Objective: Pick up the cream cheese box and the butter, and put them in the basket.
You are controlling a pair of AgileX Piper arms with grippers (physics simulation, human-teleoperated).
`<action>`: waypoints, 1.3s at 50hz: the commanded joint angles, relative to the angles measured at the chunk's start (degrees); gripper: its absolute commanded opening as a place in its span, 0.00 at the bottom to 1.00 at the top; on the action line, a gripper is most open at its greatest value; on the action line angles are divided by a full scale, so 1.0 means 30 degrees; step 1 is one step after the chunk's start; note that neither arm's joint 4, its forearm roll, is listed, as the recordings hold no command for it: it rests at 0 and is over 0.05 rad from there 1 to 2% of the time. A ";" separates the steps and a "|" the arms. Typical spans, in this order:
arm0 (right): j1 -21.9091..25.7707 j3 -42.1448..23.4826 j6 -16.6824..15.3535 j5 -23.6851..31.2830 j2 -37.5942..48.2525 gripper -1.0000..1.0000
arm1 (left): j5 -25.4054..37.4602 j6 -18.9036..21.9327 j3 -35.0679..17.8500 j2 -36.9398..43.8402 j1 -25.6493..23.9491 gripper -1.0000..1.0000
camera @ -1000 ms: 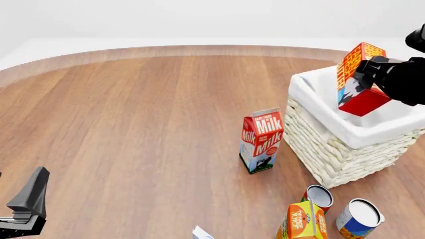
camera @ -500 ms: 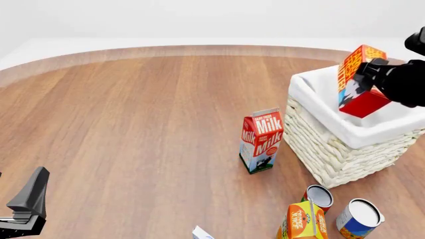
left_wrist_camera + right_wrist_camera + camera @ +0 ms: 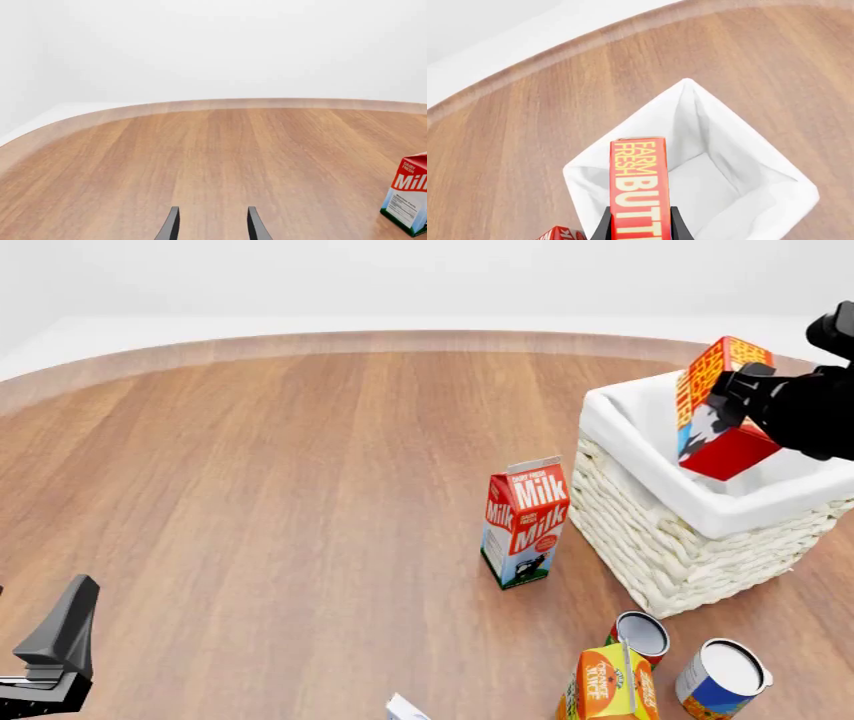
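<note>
1. Now the right claw (image 3: 731,400) is clenched on the butter (image 3: 714,405) — tilted, hanging over the basket (image 3: 667,530) at the surface's 3 o'clock side.
2. The left claw (image 3: 212,227) sits released at 7 o'clock, gripping nothing.
3. The cream cheese box (image 3: 406,708) peeks in at 6 o'clock — near the orange juice carton (image 3: 607,685).
4. A Milk carton (image 3: 525,522) stands just beside the basket.
</note>
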 commanded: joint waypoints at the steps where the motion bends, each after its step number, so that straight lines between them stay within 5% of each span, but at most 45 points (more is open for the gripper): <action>1: 0.0160 -0.0283 0.0189 -0.0156 -0.0074 0.00 | 0.0000 0.0000 0.0000 0.0000 0.0000 1.00; 4: 0.0160 -0.0283 0.0189 -0.0156 -0.0074 0.00 | 0.0000 0.0000 0.0000 0.0000 0.0000 1.00; 5: -0.0191 -0.0657 -0.0375 0.0095 0.0031 1.00 | 0.0000 0.0000 0.0000 0.0000 0.0000 1.00; 31: 0.0456 -0.1092 -0.0519 0.0412 -0.0464 1.00 | 0.0000 0.0000 0.0000 0.0000 0.0000 1.00; 65: 0.9623 -0.4827 -0.2459 0.5225 -0.2256 1.00 | 0.0000 0.0000 0.0000 0.0000 0.0000 1.00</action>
